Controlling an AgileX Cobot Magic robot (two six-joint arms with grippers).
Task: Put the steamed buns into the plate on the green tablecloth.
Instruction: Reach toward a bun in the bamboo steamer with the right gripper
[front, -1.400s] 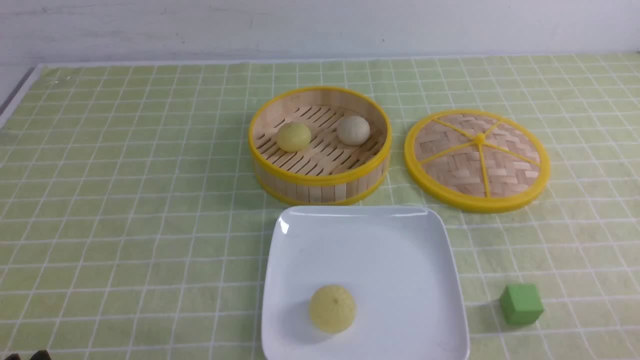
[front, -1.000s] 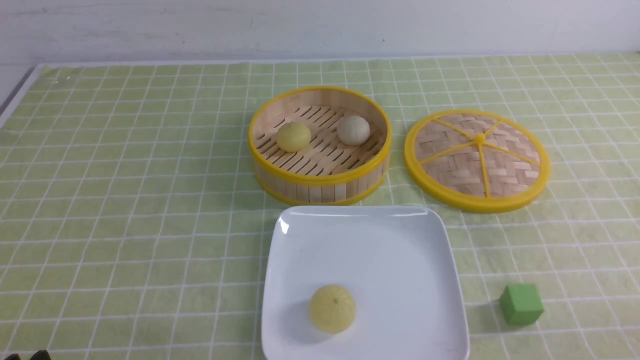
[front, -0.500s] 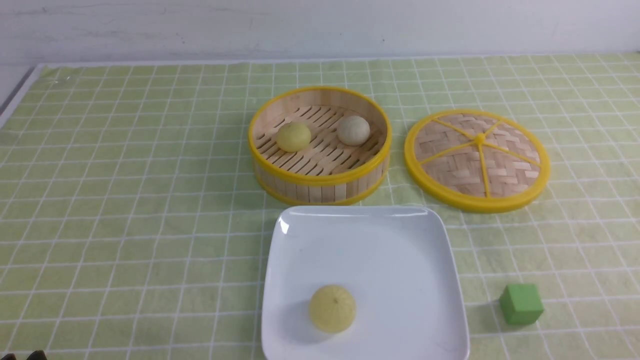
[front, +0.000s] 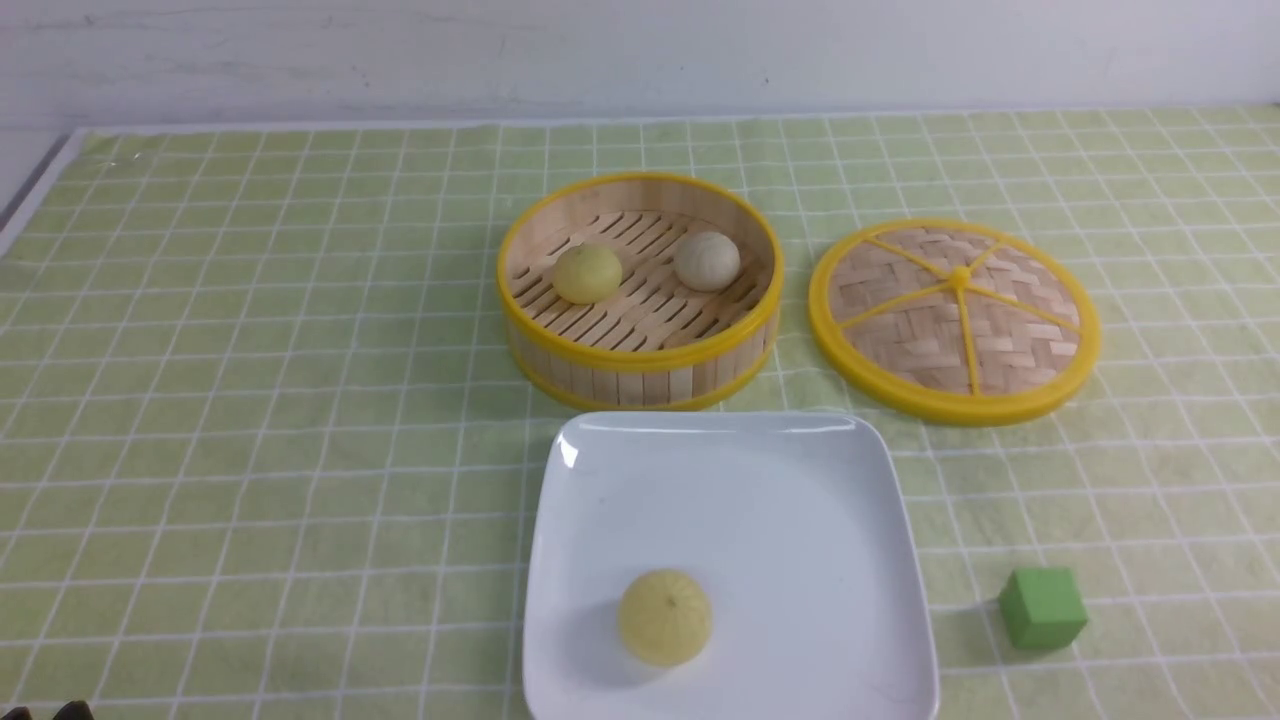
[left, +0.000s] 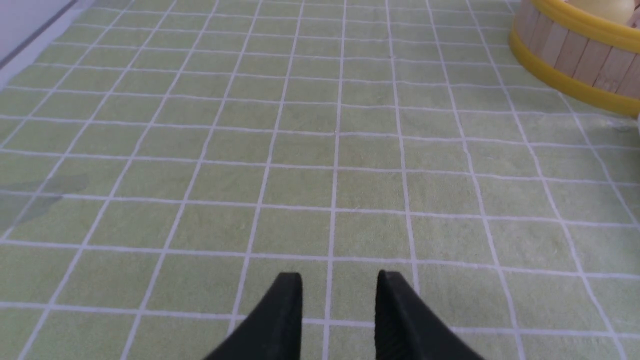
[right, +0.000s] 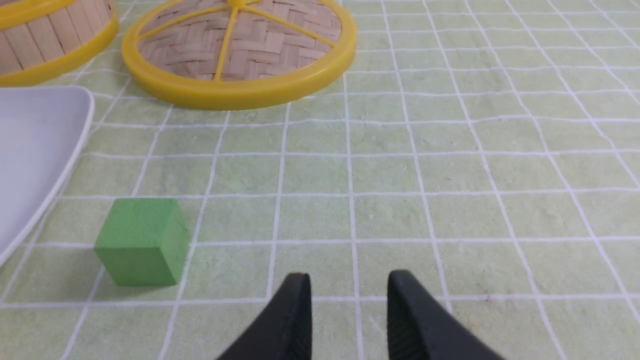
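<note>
The white square plate (front: 760, 520) lies on the green tablecloth (front: 250, 400) near the front, with one pale yellow steamed bun (front: 664, 617) on it. Behind it, the bamboo steamer basket (front: 640, 370) holds a second yellow bun (front: 587, 273) and a greyish-white bun (front: 707, 261). My left gripper (left: 339, 280) hovers open over bare cloth, left of the basket (left: 575, 55). My right gripper (right: 348, 280) is also open over bare cloth, with nothing between its fingers; the plate's rim (right: 75, 150) lies off to its side. In the front view only a dark sliver (front: 72, 712) shows at the bottom left corner.
The woven steamer lid (front: 955, 320) lies flat to the right of the basket. A green cube (front: 1042, 608) sits right of the plate, close to my right gripper (right: 140, 240). The cloth's left edge meets a white table border (front: 30, 200).
The dark sliver at the bottom left corner of the front view has hardly moved. The buns, plate, basket and lid have not moved.
</note>
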